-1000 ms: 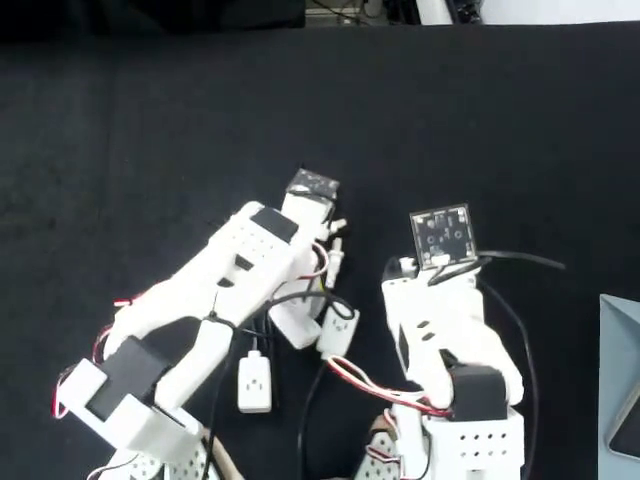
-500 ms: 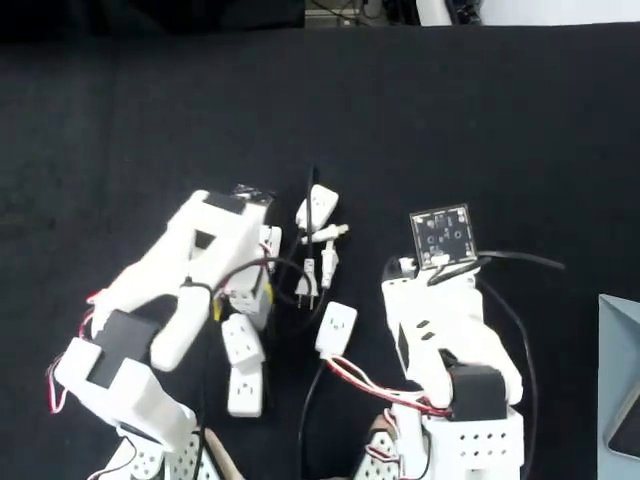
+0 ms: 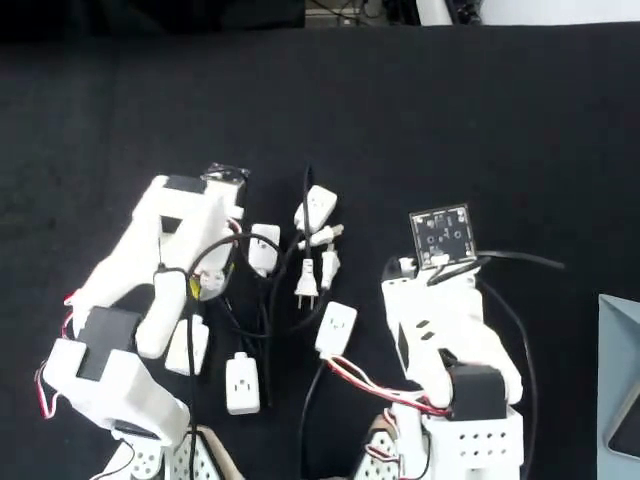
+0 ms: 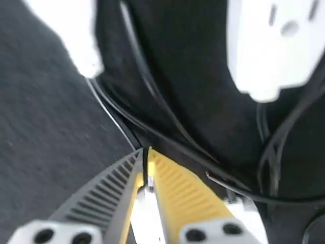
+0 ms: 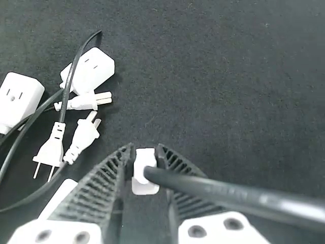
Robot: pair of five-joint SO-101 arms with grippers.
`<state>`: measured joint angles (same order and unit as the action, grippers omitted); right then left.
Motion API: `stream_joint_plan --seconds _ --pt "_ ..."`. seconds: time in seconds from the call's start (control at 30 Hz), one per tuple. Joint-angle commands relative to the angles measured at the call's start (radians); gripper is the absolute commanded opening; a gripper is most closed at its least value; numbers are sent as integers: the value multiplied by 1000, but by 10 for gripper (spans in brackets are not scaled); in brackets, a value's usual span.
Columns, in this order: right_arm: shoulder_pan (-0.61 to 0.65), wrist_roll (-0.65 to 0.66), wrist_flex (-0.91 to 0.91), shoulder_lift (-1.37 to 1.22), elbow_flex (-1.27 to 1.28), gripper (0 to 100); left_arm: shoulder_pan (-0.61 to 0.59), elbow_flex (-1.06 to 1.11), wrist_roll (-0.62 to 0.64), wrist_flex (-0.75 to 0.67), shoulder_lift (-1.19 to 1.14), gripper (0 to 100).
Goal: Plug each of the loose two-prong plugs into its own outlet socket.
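Note:
Several white outlet blocks lie mid-table: one [image 3: 318, 208] at the back, one [image 3: 263, 248] by the left arm, one [image 3: 335, 328] and one [image 3: 243, 383] nearer the front. Loose white plugs [image 3: 305, 285] on black cords lie between them. My left gripper [image 4: 144, 155] is shut on a thin black cord; from above it [image 3: 205, 288] sits left of the pile. An outlet [image 4: 277, 46] lies close ahead of it. My right gripper [image 5: 144, 152] is shut on a white plug [image 5: 143, 175], right of two loose plugs [image 5: 81, 137] and an outlet [image 5: 89, 68].
Black cords [image 3: 275, 300] loop across the black cloth between the arms. Another outlet block [image 3: 187, 345] lies beside the left arm's forearm. A grey tray [image 3: 620, 380] sits at the right edge. The far half of the table is bare cloth.
The left arm has swung to the left from the centre pile, dragging cords and an outlet block with it and uncovering the plugs. The right arm has not moved.

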<state>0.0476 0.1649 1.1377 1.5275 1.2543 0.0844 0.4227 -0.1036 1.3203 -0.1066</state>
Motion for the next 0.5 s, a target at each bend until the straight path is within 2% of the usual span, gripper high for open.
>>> stream_joint_plan --seconds 0.0,0.1,0.23,0.3,0.47 --pt "-11 8 5 4 -7 13 -53 -67 -101 -72 9 28" --pt "-11 8 5 4 -7 13 -96 -105 -196 -117 9 28" --pt "-11 8 5 4 -7 13 -131 -170 -304 -103 11 32" --pt "-11 8 5 4 -7 13 -136 -211 -339 -35 11 33" --pt "-2 8 5 4 -7 14 -119 -325 -393 238 11 34"
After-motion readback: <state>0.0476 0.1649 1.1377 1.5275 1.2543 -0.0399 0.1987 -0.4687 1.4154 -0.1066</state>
